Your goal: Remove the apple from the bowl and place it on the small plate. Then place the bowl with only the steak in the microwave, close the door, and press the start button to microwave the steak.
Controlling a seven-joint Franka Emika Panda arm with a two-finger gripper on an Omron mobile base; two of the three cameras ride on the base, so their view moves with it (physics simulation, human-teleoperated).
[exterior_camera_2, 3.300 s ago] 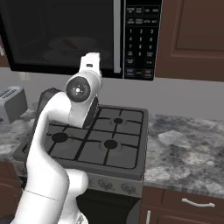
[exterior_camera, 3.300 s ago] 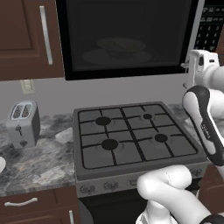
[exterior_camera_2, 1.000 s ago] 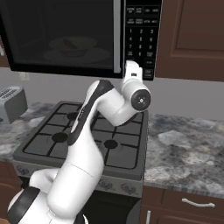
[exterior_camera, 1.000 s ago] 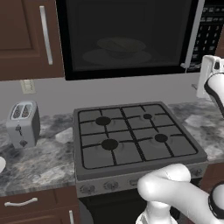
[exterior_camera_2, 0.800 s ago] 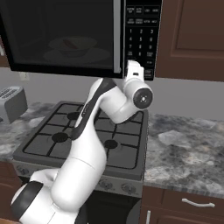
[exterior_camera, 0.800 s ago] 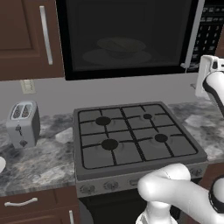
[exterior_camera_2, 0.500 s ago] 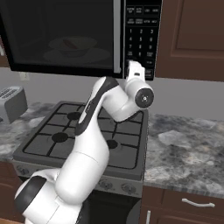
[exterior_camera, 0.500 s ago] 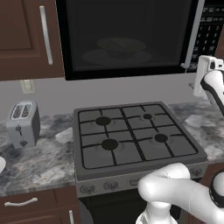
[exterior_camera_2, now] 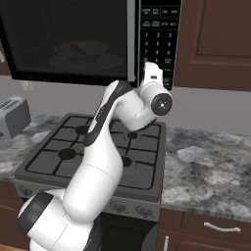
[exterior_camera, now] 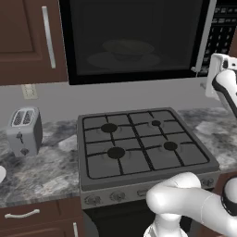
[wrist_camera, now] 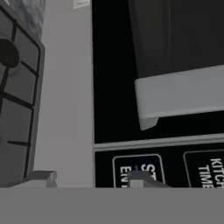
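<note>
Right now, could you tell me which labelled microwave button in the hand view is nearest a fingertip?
The left button, lettered ST/EN: a fingertip overlaps its lower edge. The KIT/TIM button lies clear to its right.

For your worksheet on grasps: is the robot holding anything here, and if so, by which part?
Nothing is held. The gripper is up against the microwave's control panel, one of its fingers at a button; the door is shut.

One bowl [exterior_camera_2: 81, 49] sits behind one shut microwave door [exterior_camera_2: 68, 37]. The one stove [exterior_camera: 141, 148] has four burners. One toaster [exterior_camera: 24, 131] stands on the counter.
</note>
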